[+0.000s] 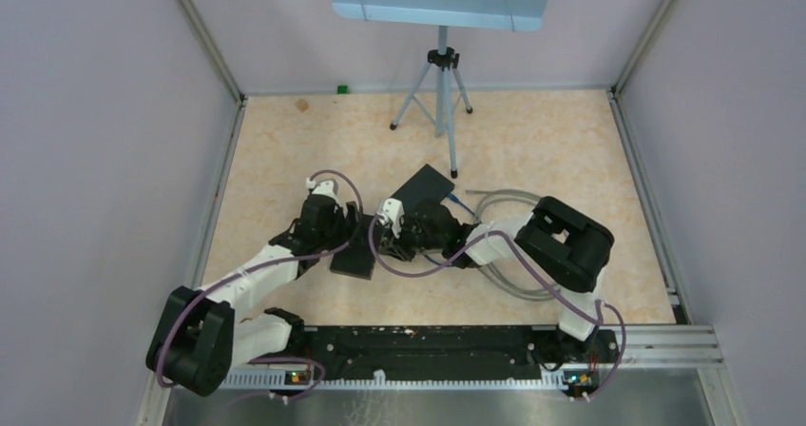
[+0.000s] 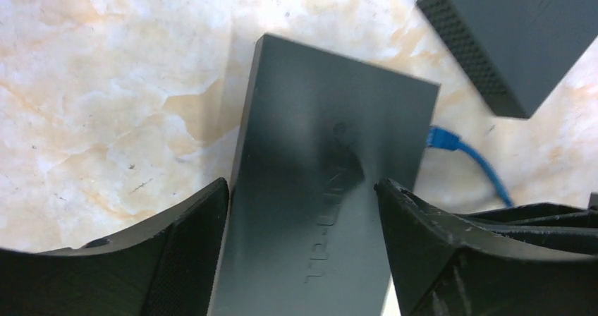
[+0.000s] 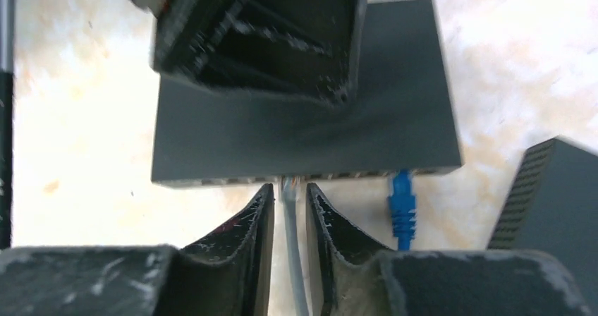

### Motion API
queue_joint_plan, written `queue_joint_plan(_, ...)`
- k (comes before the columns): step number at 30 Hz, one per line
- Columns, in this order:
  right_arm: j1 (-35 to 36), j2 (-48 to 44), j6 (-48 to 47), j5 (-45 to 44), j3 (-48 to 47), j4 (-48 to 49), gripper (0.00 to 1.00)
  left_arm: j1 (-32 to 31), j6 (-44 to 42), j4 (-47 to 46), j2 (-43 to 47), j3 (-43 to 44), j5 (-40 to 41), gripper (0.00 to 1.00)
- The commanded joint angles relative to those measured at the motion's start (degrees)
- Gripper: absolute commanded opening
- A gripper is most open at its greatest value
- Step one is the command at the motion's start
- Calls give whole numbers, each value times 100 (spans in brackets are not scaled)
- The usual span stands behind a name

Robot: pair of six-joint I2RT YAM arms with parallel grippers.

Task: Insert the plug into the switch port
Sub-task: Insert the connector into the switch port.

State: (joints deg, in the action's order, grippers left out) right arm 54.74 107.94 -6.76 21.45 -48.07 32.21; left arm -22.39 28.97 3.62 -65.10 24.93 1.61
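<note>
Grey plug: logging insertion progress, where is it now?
Right wrist view: the grey plug is at the switch's port row, between the fingers of the right gripper, left of the blue plug.

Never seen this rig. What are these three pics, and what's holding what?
Two robot arms bolted to a table. The wide picture looks down from above; the other two come from cameras on each wrist. On the table: a black switch, a second black box, a tripod stand. The left claw straddles the switch; whether it grips is unclear. The right claw stands slightly open around a grey cable whose plug sits at a port. A blue plug sits in another port.
</note>
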Motion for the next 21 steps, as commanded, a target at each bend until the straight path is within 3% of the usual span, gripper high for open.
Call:
queue_joint_plan(1, 53, -691, 396, -104, -68, 770, 26, 21, 344, 324, 62, 643, 315, 86)
queue_joint_plan(4, -134, -983, 518, -171, -101, 226, 37, 120, 229, 322, 66, 788, 352, 91)
queue_joint_plan(6, -334, -1190, 592, -16, -119, -107, 52, 168, 123, 339, 61, 898, 289, 93)
queue_joint_plan(8, -533, -1472, 568, 74, -139, -492, 58, 201, 35, 408, 78, 1038, 245, 95)
queue_joint_plan(14, -1599, -2038, -428, 400, -792, -2572, 59, 214, -102, 568, 464, 1240, 96, 96)
queue_joint_plan(17, -2473, -1740, -1101, 560, -1393, -3827, 57, 224, -247, 462, 619, 1250, -248, 97)
queue_joint_plan(21, -3342, -1085, -1909, 1026, -2012, -4639, 57, 218, -524, 365, 598, 1327, -925, 98)
